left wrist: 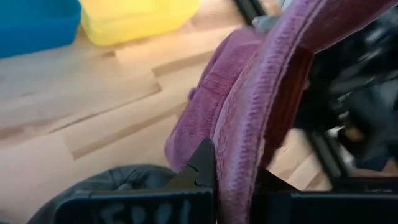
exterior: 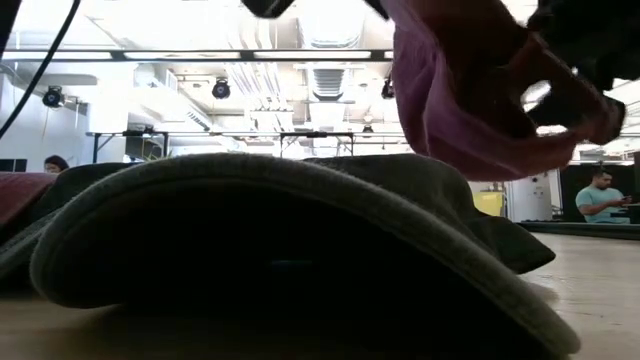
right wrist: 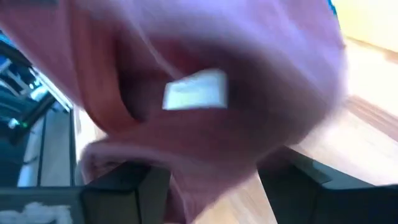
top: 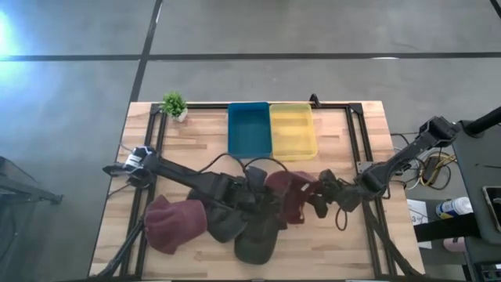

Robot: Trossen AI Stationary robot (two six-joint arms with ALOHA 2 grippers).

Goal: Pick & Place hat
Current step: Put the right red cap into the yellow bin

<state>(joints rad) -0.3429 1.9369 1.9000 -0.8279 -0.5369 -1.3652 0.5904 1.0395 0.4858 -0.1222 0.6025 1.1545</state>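
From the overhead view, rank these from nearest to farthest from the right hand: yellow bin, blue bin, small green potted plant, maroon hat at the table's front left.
Measured from the right hand, mid-table right of centre:
1. Yellow plastic bin, back of the table, centre-right.
2. Blue plastic bin, back centre, beside the yellow one.
3. Maroon fabric hat, front left.
4. Small green potted plant, back-left corner.

Bright ceiling lights (exterior: pixel 300 40) glare in the low view. The purple hat (right wrist: pixel 205 93) looks blurry up close. The floor (top: pixel 70 31) shines.
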